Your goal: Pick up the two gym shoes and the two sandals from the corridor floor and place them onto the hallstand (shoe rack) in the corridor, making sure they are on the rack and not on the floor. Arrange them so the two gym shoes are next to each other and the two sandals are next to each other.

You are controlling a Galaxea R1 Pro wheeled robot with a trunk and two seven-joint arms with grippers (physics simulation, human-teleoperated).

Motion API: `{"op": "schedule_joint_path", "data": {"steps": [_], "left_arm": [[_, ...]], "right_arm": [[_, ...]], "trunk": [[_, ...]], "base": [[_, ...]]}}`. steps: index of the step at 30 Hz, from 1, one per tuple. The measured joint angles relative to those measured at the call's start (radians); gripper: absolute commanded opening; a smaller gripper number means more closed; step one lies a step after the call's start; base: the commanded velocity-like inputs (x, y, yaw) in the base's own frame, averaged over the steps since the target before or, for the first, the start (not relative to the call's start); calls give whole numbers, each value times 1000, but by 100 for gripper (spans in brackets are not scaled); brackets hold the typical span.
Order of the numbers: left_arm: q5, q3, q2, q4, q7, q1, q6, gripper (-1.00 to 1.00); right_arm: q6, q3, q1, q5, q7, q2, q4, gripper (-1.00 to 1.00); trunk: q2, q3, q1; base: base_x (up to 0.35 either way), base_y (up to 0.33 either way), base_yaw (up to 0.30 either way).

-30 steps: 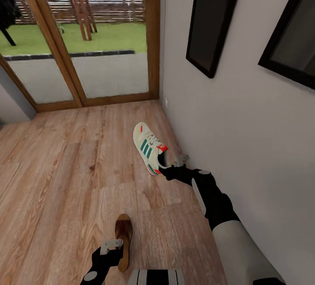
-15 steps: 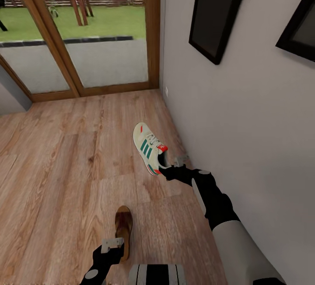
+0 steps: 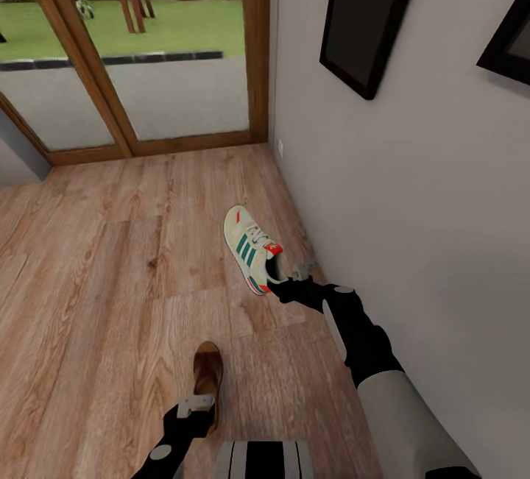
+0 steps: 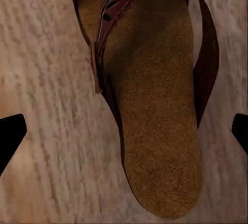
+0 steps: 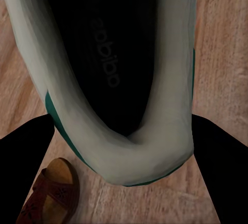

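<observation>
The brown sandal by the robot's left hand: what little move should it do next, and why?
Probably lower the left gripper and close on the sandal. In the left wrist view the sandal lies on the floor between the open fingers, ungrasped, while the right gripper already holds a gym shoe.

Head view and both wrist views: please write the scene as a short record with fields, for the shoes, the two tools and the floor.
gym shoe: white with green stripes, heel collar between the right tool's fingers, toe pointing away from the robot
right tool: shut on the gym shoe's heel
sandal: dark brown, flat on the floor, near the robot's base
left tool: open, above the sandal's heel end, fingers either side, not touching
same sandal in the right wrist view: on the floor, seen under the held gym shoe
floor: wood planks
hallstand: not seen
</observation>
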Motion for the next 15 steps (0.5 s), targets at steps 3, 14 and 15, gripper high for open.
{"op": "schedule_joint_path", "data": {"steps": [3, 14, 15], "left_arm": [[0, -21, -3, -1, 2, -17, 37, 100], [0, -27, -2, -2, 5, -25, 48, 100], [0, -27, -2, -2, 5, -25, 48, 100]], "right_arm": [[0, 0, 0, 2, 0, 0, 0, -100], [0, 0, 0, 0, 0, 0, 0, -100], [0, 0, 0, 0, 0, 0, 0, -100]], "trunk": [[0, -8, 1], [-3, -46, 5], [-3, -48, 5]], "base": [[0, 0, 0], [0, 0, 0], [0, 0, 0]]}}
